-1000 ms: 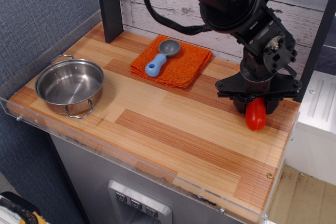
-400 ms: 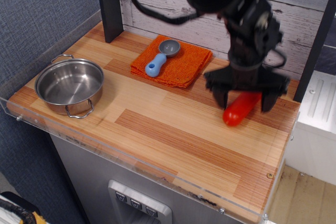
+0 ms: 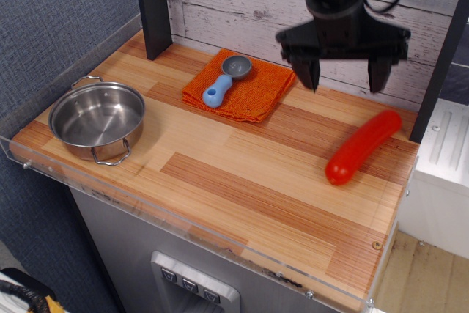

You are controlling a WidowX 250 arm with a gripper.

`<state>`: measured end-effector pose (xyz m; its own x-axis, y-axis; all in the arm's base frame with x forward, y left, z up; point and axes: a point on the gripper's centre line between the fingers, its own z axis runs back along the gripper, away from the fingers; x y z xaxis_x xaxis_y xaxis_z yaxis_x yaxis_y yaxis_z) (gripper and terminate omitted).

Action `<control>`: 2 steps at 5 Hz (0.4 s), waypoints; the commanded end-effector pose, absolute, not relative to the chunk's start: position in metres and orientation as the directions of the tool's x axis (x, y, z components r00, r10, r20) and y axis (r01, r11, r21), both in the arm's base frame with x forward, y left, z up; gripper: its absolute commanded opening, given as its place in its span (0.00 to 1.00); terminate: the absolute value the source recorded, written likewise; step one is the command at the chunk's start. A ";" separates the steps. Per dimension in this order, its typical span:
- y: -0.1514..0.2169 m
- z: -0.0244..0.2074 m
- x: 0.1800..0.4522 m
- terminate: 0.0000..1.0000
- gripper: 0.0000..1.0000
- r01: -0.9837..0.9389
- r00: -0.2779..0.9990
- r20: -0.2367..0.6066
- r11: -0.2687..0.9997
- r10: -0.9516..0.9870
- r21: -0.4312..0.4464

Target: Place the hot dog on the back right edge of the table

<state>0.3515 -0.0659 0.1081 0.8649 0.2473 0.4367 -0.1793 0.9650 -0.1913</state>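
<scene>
The hot dog (image 3: 363,147), a glossy red plastic sausage, lies flat on the wooden table (image 3: 242,181) at the back right, slanting from near the right post down toward the front. My gripper (image 3: 343,77) hangs above and behind it, against the white plank wall. Its two dark fingers (image 3: 311,71) are spread wide apart with nothing between them. It does not touch the hot dog.
A steel pot (image 3: 99,119) stands at the front left. An orange cloth (image 3: 240,84) at the back holds a blue-handled grey scoop (image 3: 226,79). A dark post (image 3: 152,6) stands at the back left and another at the right edge. A clear acrylic rim edges the table.
The gripper was shut on the hot dog, holding it on end on the table. It has opened, let go and risen. The hot dog now lies flat at the back right.
</scene>
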 end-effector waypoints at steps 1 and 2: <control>-0.043 0.123 0.305 0.00 1.00 -0.186 0.874 0.427 0.972 0.230 -0.144; -0.034 0.123 0.287 0.00 1.00 -0.157 0.912 0.370 0.984 0.178 -0.087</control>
<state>0.2863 -0.0312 0.1075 0.9311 0.1731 0.3212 -0.1549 0.9846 -0.0815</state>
